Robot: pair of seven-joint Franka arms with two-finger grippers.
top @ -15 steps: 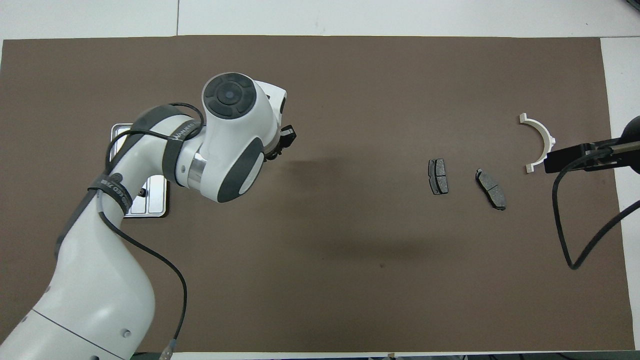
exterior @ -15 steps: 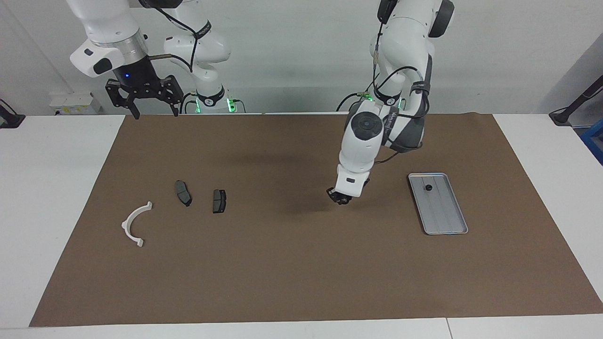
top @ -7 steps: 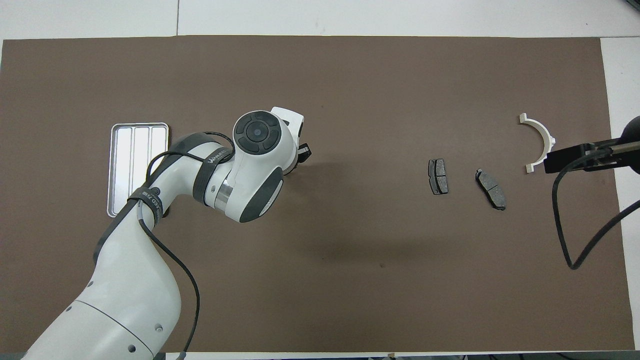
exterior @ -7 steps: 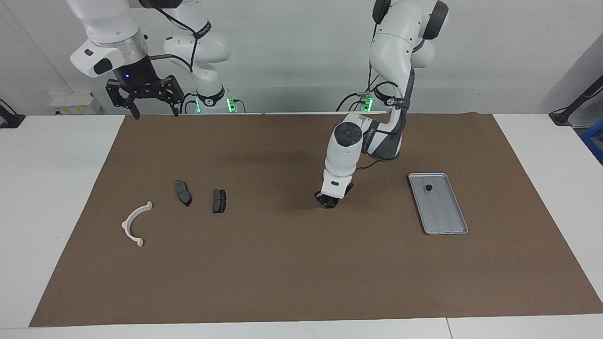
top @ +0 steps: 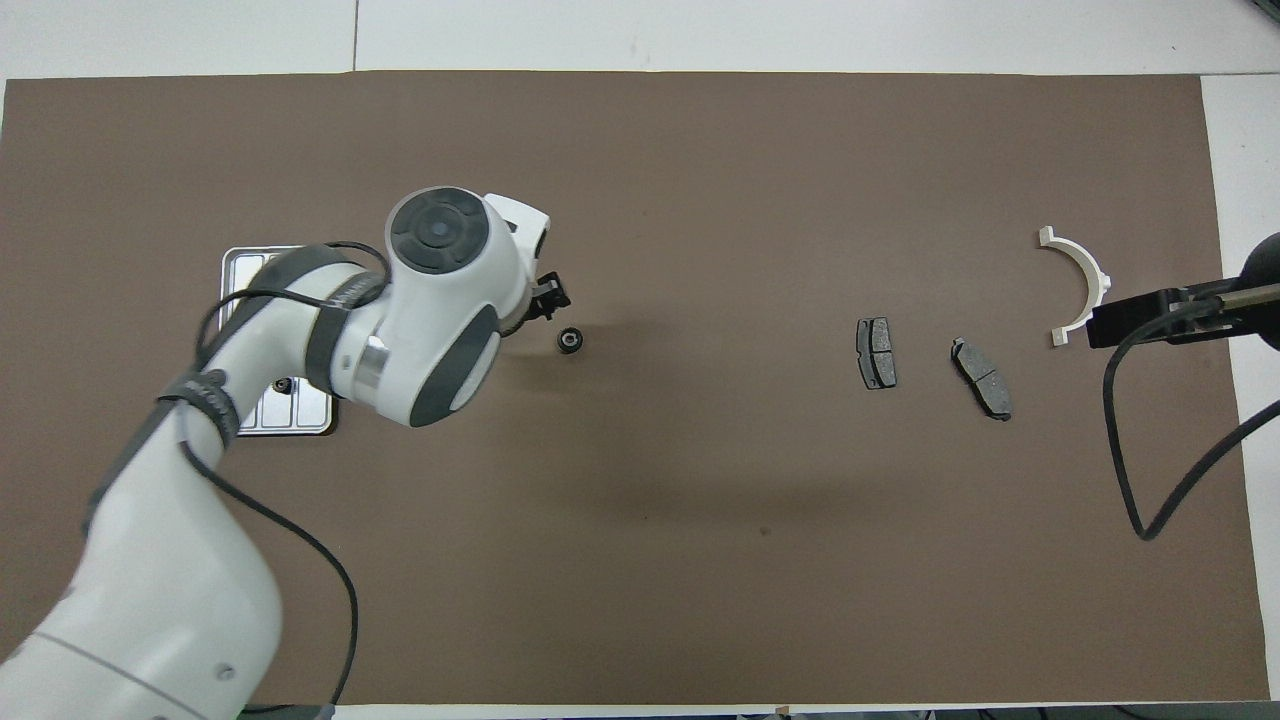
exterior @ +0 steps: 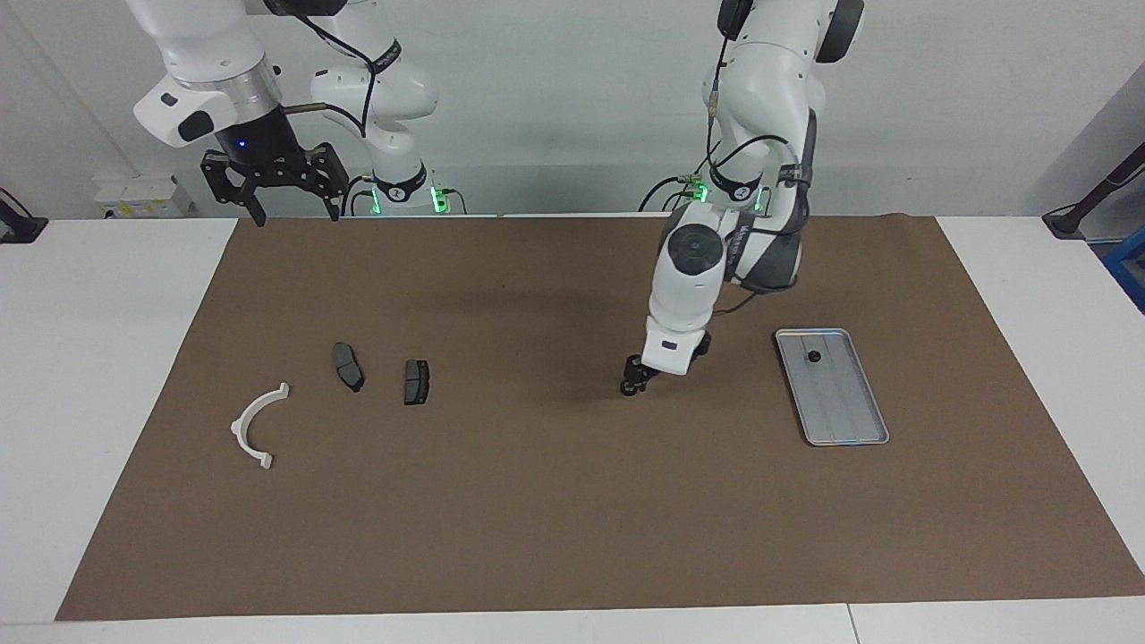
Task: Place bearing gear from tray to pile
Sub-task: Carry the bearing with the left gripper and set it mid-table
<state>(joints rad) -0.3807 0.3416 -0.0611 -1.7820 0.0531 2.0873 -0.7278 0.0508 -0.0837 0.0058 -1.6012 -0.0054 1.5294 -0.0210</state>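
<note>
A small black bearing gear lies on the brown mat between the tray and the pile; it also shows in the overhead view. My left gripper hangs open just above the mat beside the gear, toward the tray, and holds nothing. The silver ribbed tray holds another small black part. The pile is a white half-ring bracket and two dark plates. My right gripper waits open, raised high.
The brown mat covers most of the white table. The left arm's body hides part of the tray in the overhead view. The right arm's black cable hangs near the bracket in that view.
The left gripper dipped low toward the pile's side, then drew back toward the tray. The bearing gear now lies free on the mat where the gripper was. The right arm has not moved.
</note>
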